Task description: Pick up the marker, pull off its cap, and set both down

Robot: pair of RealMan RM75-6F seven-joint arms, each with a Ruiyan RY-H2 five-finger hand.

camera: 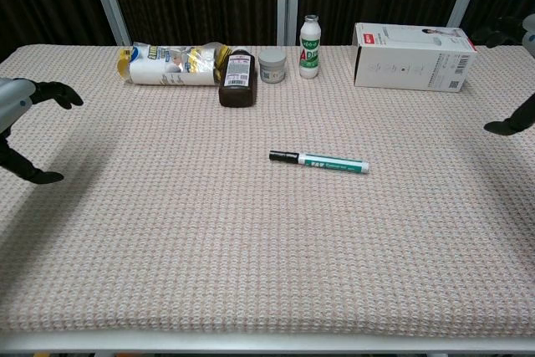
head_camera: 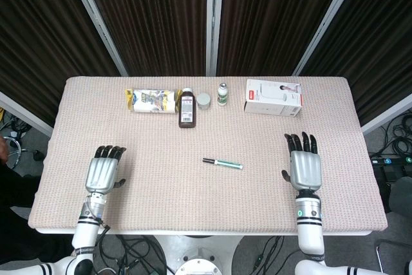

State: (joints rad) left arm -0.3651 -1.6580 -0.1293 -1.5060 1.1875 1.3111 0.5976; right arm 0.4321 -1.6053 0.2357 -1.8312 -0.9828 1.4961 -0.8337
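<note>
Both hands empty, fingers spread, above left and right sides of table: left hand [head_camera: 105, 170], right hand [head_camera: 304, 164] | marker [camera: 318, 161] flat mid-table between them, capped, black cap [camera: 283, 156] pointing left | far row: bag [head_camera: 151, 101], brown bottle [head_camera: 187, 109], small jar [head_camera: 203, 100], little bottle [head_camera: 223, 94], white box [head_camera: 273, 97]

chest view: left hand [camera: 21, 119] cut by left edge, fingers and part of grey hand body visible | right hand [camera: 512, 119] cut by right edge | labels on small bottle [camera: 310, 37], white box [camera: 412, 57] too small to read
</note>
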